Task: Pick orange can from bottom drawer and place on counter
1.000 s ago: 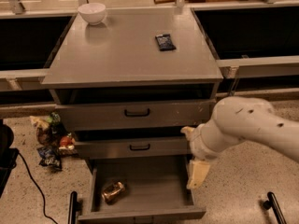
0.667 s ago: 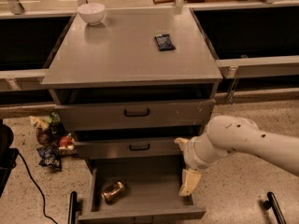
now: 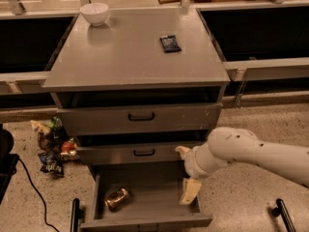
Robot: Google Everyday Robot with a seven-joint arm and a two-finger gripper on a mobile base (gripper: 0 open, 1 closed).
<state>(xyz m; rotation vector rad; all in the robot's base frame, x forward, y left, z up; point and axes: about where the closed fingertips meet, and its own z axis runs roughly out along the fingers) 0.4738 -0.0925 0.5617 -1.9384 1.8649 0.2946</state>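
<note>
- Three-drawer grey metal cabinet (image 3: 140, 124) fills the middle of the camera view. Its broad flat grey worktop (image 3: 130, 62) is the drop-off spot, and there's no can on it yet.
- Rounded white robot arm (image 3: 251, 153) comes in low from the right, in front of the cabinet at about middle-drawer height.
- Wide shallow grey bottom drawer (image 3: 154, 190) is pulled out with its inside in plain view, so the access step looks done.
- Two upper grey drawers with black handles (image 3: 141, 116) look pushed in and aren't needed.
- Heap of crumpled snack packets (image 3: 50, 144) lies on the floor left of the cabinet, with a thin black cable (image 3: 34, 197) near it. Neither is part of the task.
- Cream-coloured end effector (image 3: 189, 191) points down over the right side of the bottom drawer. It's spread open. It appears to carry nothing.
- Small white ceramic bowl (image 3: 94, 12) sits at the back left corner of the worktop.
- Small shiny coppery orange can (image 3: 117, 198) lies on its side on the drawer floor in the left half, well apart from the end effector and not gripped. Judged early stage: approach only, with grasp, lift and placing all left.
- Small dark blue snack packet (image 3: 170, 43) lies on the worktop right of centre, toward the back. It's not the target.
</note>
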